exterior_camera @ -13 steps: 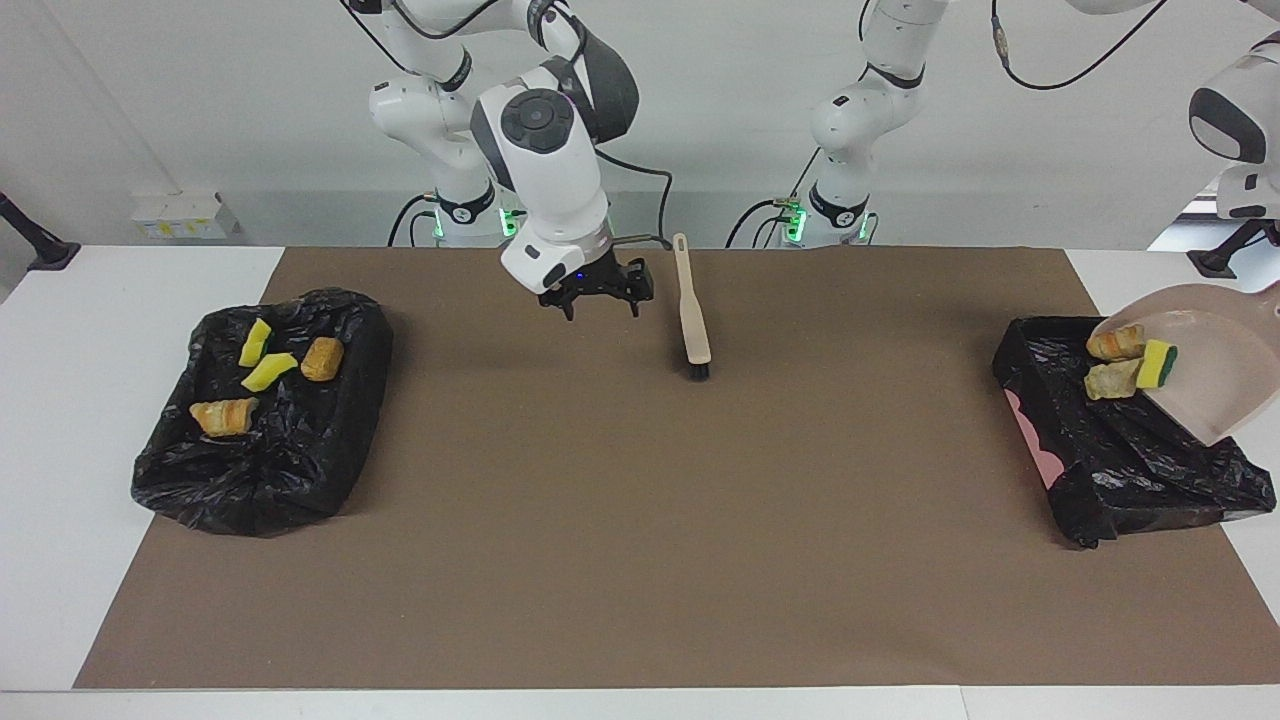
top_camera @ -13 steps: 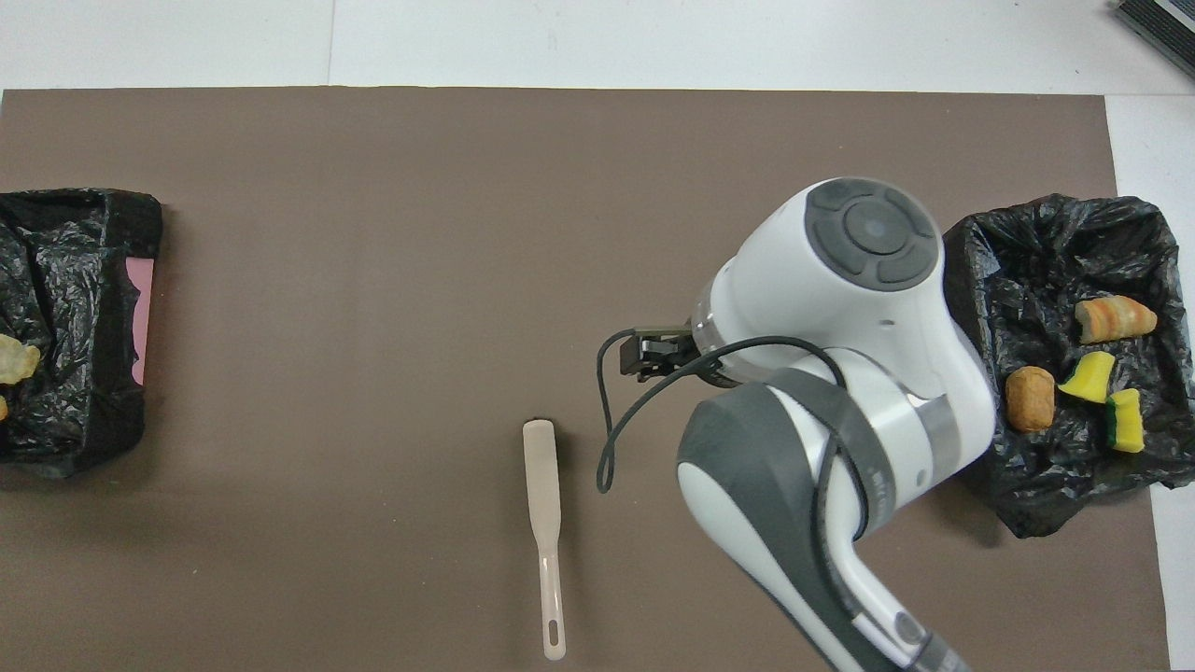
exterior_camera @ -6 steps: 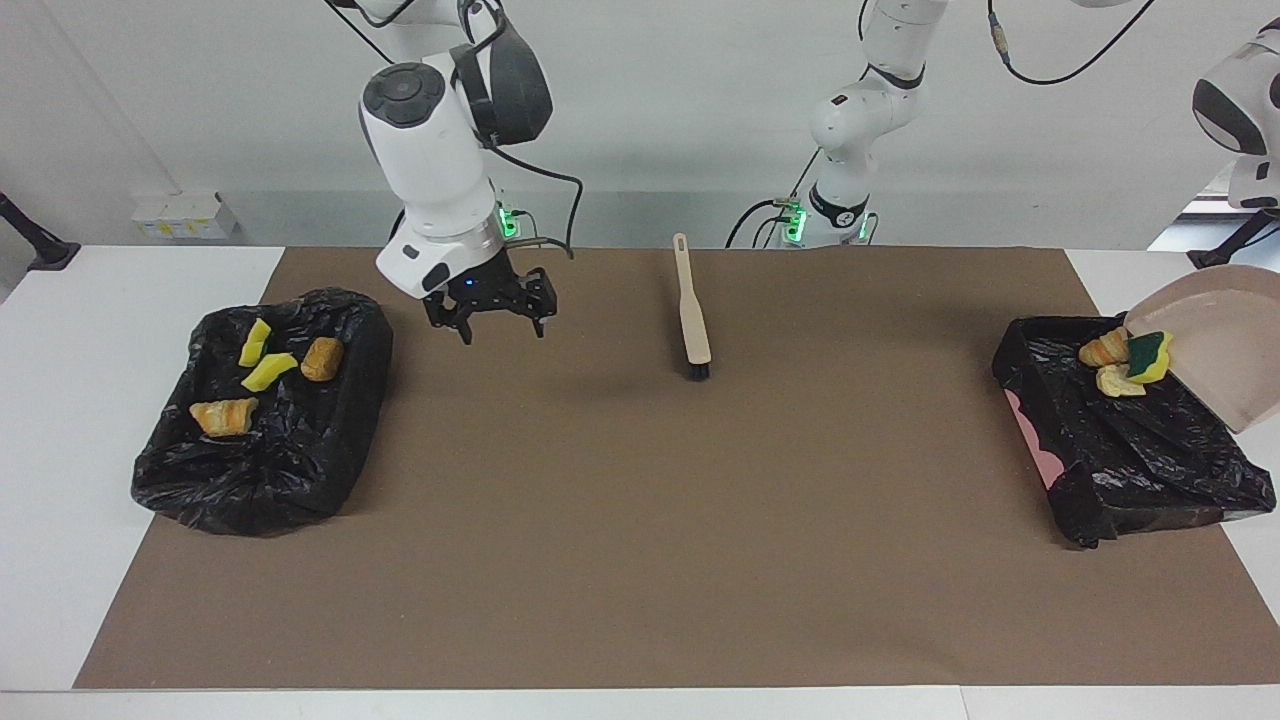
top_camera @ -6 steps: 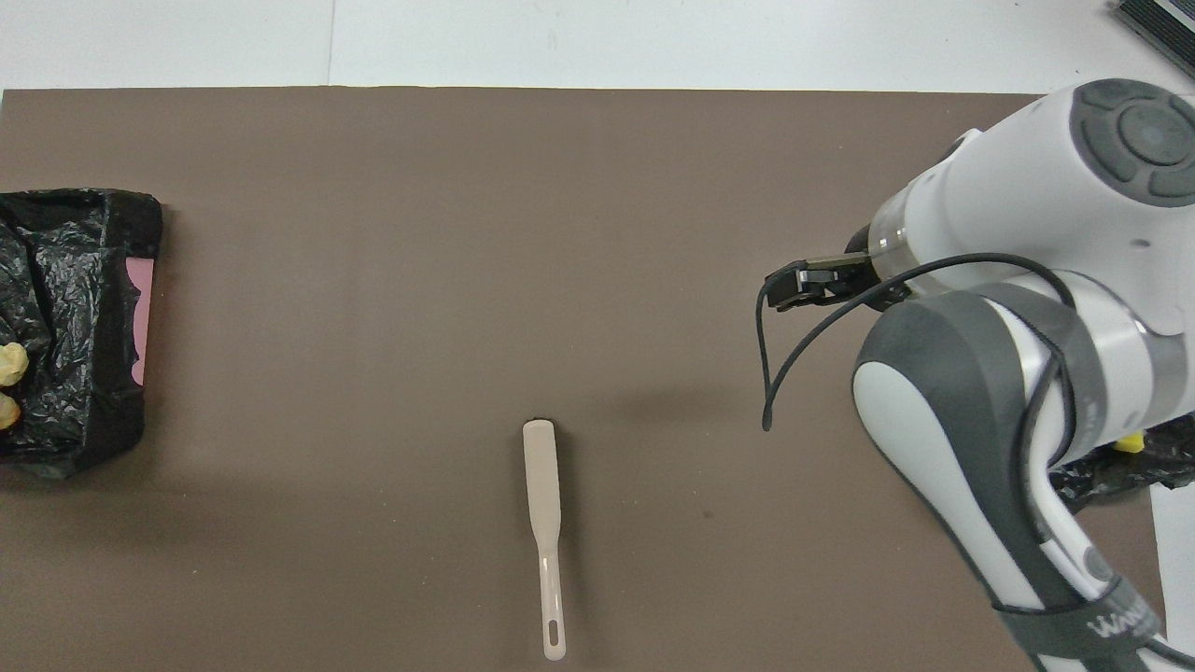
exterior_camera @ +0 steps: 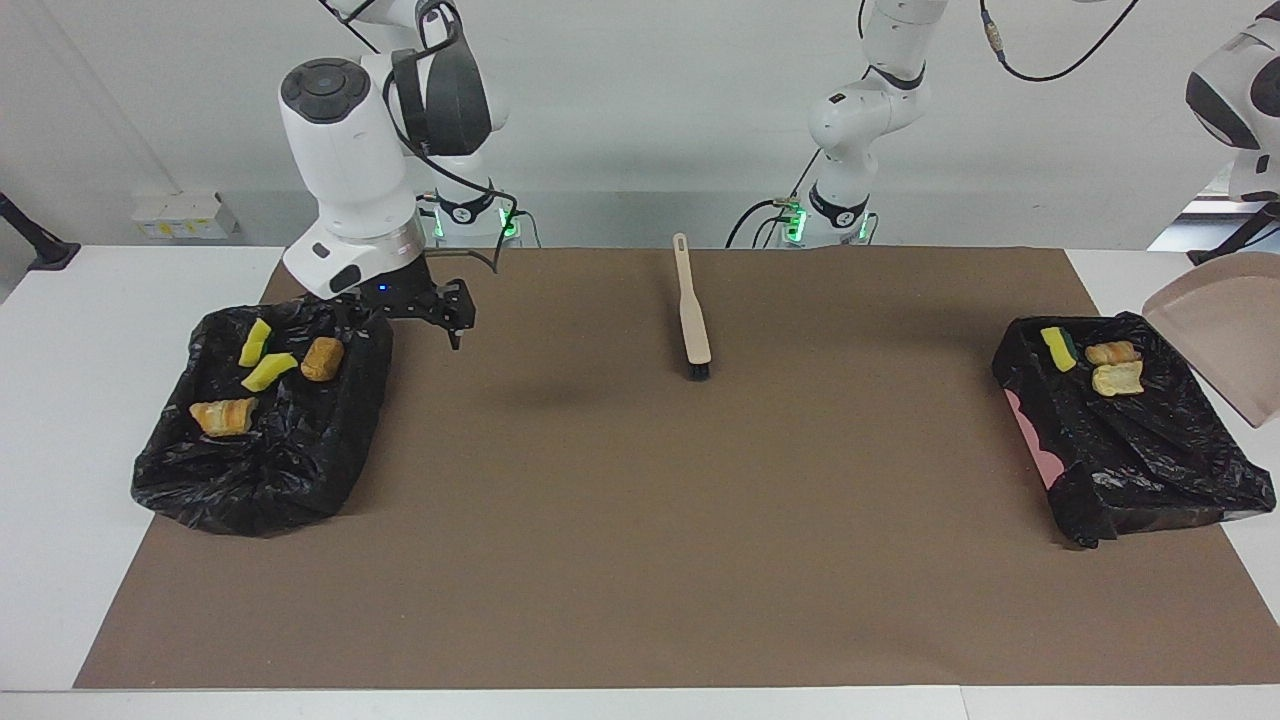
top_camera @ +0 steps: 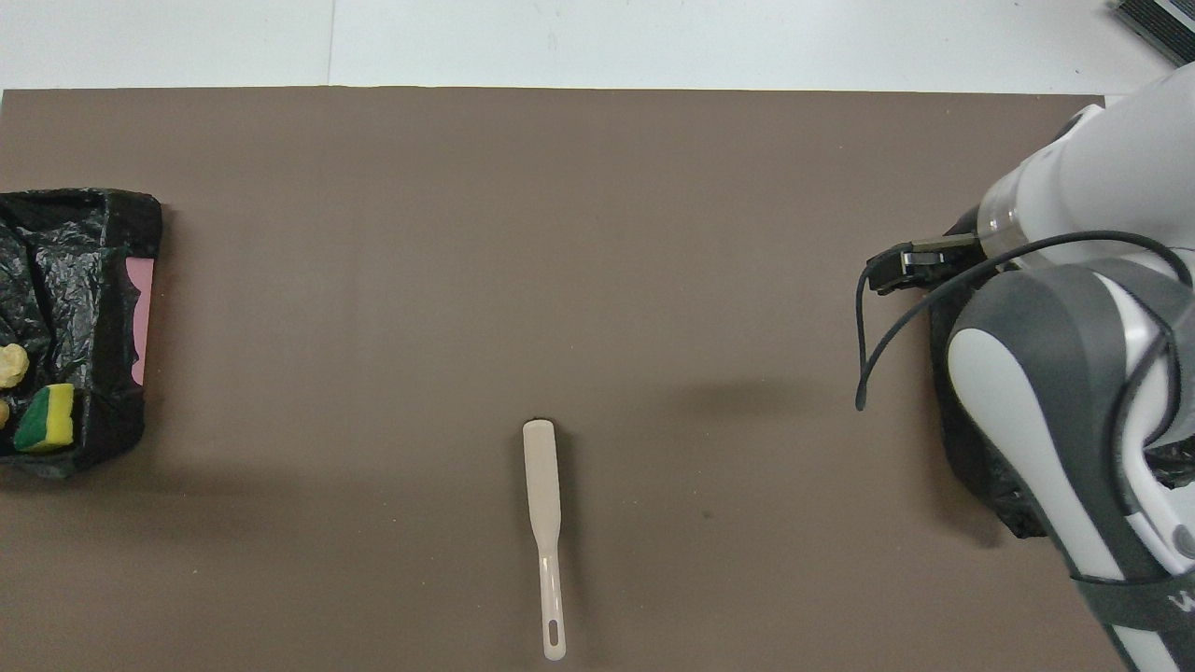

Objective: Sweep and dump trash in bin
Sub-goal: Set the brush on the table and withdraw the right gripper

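The trash lies in two bins lined with black bags. The bin (exterior_camera: 300,470) at the right arm's end holds two yellow sponge bits (exterior_camera: 254,342), a brown chunk (exterior_camera: 322,358) and a bread chunk (exterior_camera: 223,416). The bin (exterior_camera: 1130,460) at the left arm's end holds a yellow-green sponge bit (exterior_camera: 1057,347) and two bread chunks (exterior_camera: 1112,352); the sponge bit also shows in the overhead view (top_camera: 45,418). The beige dustpan (exterior_camera: 1220,345) hangs tilted and empty over that bin's outer edge. The left gripper is out of frame. My right gripper (exterior_camera: 405,322) is open and empty over its bin's rim.
A beige brush (exterior_camera: 691,310) lies on the brown mat (exterior_camera: 640,520) midway between the arms' bases, bristles pointing away from the robots; it also shows in the overhead view (top_camera: 544,532). In the overhead view the right arm (top_camera: 1074,392) covers its bin.
The right gripper swung from beside the brush to the bin at its end. The dustpan tipped, three scraps slid into the bin at the left arm's end, and the pan rose away empty.
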Robot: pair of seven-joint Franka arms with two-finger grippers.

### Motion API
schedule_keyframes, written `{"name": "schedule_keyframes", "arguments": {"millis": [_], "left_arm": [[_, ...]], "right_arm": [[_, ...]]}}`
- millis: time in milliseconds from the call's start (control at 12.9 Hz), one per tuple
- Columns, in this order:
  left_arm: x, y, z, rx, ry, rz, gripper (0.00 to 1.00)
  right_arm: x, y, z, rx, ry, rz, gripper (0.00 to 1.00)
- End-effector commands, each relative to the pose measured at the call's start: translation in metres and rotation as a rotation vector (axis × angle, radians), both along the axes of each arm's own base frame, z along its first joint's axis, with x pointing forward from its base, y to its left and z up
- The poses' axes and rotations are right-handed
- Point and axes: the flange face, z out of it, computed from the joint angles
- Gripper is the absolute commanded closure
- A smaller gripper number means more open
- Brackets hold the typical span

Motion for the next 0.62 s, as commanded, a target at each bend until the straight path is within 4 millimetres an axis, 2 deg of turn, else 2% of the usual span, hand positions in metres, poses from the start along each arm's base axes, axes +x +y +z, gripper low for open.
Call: {"name": "schedule_keyframes", "arguments": {"millis": [0,77,232,309,386,463,541], "left_arm": [[0.007,-0.021,0.004,-0.085,-0.031,0.031,1.00],[0.007,-0.025,-0.003,-0.169,-0.051,0.053,1.00],[0.007,-0.036,-0.012,-0.309,-0.064,0.101,1.00],[0.010,-0.054,-0.018,-0.385,-0.064,0.106,1.00],[0.013,-0.071,-0.028,-0.456,-0.089,0.156,1.00],[0.018,-0.096,-0.041,-0.508,-0.116,0.241,1.00],[0.028,-0.132,-0.058,-0.537,-0.132,0.312,1.00]], "right_arm": [[-0.008,-0.031,0.017,-0.011,0.013,-0.027,0.00],[-0.008,-0.042,0.020,-0.012,0.007,-0.041,0.00],[-0.011,-0.047,0.028,-0.010,0.002,0.000,0.00],[-0.019,-0.055,0.041,-0.017,-0.007,-0.002,0.00],[-0.024,-0.051,0.049,-0.012,-0.011,0.001,0.00],[-0.028,-0.060,0.053,0.013,-0.008,-0.021,0.00],[-0.031,-0.065,0.059,0.043,-0.016,-0.039,0.00]]}}
